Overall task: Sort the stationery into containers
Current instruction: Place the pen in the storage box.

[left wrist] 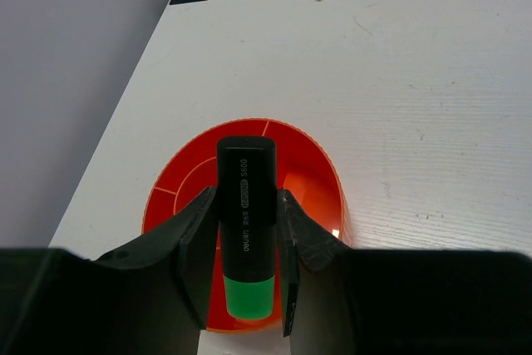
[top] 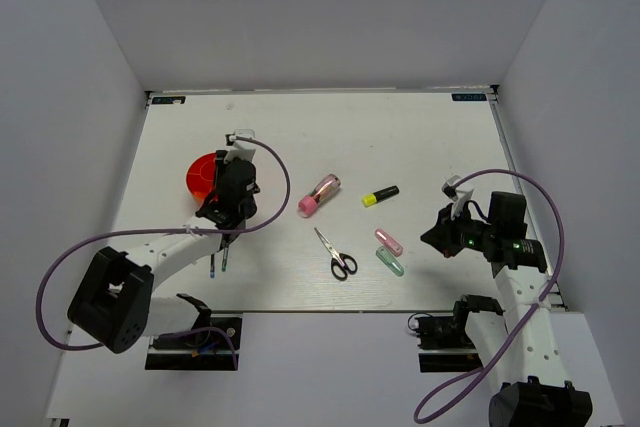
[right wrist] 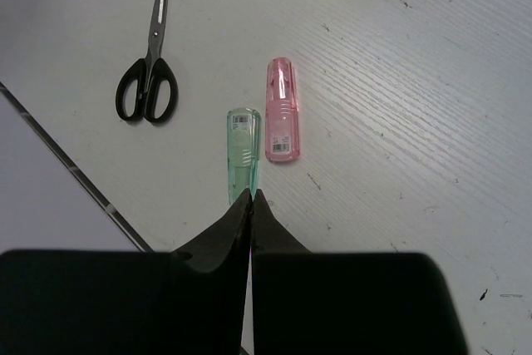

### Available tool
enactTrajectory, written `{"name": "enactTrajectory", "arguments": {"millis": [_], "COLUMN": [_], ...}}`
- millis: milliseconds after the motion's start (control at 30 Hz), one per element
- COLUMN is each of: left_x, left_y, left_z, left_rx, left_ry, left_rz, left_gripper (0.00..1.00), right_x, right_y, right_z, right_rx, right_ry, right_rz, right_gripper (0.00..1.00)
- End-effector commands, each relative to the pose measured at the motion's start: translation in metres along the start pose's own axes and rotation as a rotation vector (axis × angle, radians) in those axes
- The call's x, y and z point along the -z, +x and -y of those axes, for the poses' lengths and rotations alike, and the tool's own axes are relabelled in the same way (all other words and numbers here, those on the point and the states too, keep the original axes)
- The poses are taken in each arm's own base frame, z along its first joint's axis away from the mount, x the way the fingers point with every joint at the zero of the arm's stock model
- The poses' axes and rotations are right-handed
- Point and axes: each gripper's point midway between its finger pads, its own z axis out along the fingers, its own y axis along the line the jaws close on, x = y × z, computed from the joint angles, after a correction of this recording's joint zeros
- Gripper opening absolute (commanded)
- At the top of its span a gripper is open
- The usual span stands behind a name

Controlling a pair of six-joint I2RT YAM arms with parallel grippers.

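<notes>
- The white desk (top: 420, 137), with a faint wood grain, fills the middle of the top view.
- A round red-orange plastic pot (top: 200, 175) with inner dividers stands left of centre, partly hidden.
- A pink cylindrical tube (top: 319, 195) lies slantwise near the centre.
- A yellow-capped black highlighter (top: 380, 195) lies to the right of the tube, apart from it, its cap toward the lower left.
- Closed black-handled scissors (top: 336, 254) lie below the tube, blades pointing to the upper left.
- A translucent pink capsule-shaped piece (top: 389, 241) and a pale-green capsule-shaped piece (top: 390, 262) lie parallel, just beside each other, right of the scissors.
- Small dark stickers (top: 170, 100) mark the desk's upper left and upper right corners.
</notes>
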Motion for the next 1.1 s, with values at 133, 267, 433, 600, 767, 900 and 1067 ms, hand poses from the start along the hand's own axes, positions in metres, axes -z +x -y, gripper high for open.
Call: {"name": "enactTrajectory", "arguments": {"millis": [133, 267, 433, 600, 767, 900, 1067], "left_x": [-0.004, -0.005, -0.006, -0.007, -0.008, -0.008, -0.007], "left_y": [-0.004, -0.002, -0.001, 0.000, 0.004, 0.009, 0.014], "left_z": [-0.002, -0.003, -0.003, -0.003, -0.003, -0.002, -0.002], "left_rx": [0.012, 0.004, -0.006, -0.017, -0.030, -0.040, -0.042], "left_ry": [-0.017, -0.026, -0.027, -0.027, -0.031, -0.029, -0.030], "left_rz": [0.020, 0.023, 0.022, 0.029, 0.027, 0.022, 0.018], "left_gripper": [0.11, 0.12, 0.12, 0.12, 0.14, 0.14, 0.14], "right_x": [0.002, 0.001, 0.001, 0.001, 0.001, 0.001, 0.001], "right_y": [-0.007, -0.006, -0.006, -0.005, -0.006, -0.006, -0.007], "right_z": [-0.006, -0.006, -0.007, -0.007, -0.008, -0.009, -0.009], "right_rx": [0.030, 0.024, 0.029, 0.028, 0.030, 0.028, 0.033], "right_ry": [-0.030, -0.033, -0.038, -0.043, -0.047, -0.050, -0.054], "right_rz": [0.014, 0.013, 0.014, 0.012, 0.013, 0.014, 0.018], "right_gripper": [0.01, 0.02, 0.02, 0.02, 0.02, 0.02, 0.02]}}
